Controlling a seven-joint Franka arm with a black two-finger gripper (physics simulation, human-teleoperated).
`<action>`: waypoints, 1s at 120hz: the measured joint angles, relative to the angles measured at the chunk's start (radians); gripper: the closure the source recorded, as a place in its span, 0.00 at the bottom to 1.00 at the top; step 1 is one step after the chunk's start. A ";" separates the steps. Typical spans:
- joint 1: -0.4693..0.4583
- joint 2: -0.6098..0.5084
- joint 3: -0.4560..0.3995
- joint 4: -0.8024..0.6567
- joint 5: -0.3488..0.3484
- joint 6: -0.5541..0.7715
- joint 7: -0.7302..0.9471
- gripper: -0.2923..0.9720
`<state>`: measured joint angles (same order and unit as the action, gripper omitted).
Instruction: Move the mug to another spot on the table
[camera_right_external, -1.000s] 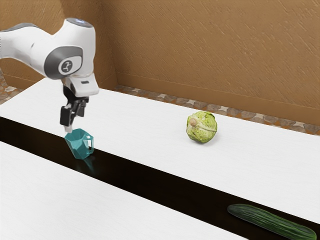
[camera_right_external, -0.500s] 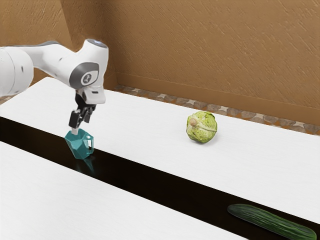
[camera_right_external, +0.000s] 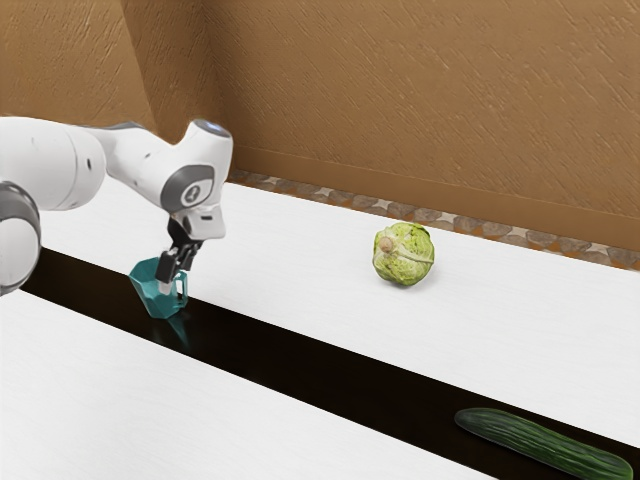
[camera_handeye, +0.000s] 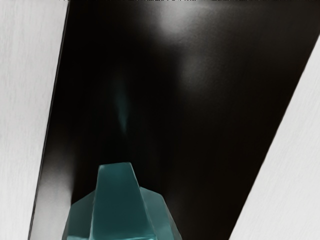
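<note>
A white table (camera_right_external: 300, 240) with a black band across it. A teal mug (camera_right_external: 153, 291) and a cucumber (camera_right_external: 545, 445) sit on the band, well apart; a cabbage (camera_right_external: 404, 254) rests nearer the back edge.

A mug (camera_right_external: 158, 288) stands on the table's (camera_right_external: 300, 250) middle strip at the exterior view's left, gripper (camera_right_external: 172, 272) at its rim; a cabbage (camera_right_external: 403, 253) lies behind, rightward; a cucumber (camera_right_external: 545, 446) lies nearest, far right.

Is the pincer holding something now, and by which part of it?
It cannot be told. The pincer is at the rim of the teal mug, near its handle.
</note>
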<state>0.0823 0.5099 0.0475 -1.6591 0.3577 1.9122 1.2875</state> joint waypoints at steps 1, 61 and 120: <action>0.000 0.002 0.000 0.000 0.000 0.002 -0.001 0.23; 0.005 0.104 0.000 0.058 0.014 0.057 -0.029 0.23; 0.009 0.103 0.000 0.057 0.024 0.050 -0.048 0.70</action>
<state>0.0912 0.6124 0.0476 -1.6023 0.3816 1.9620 1.2392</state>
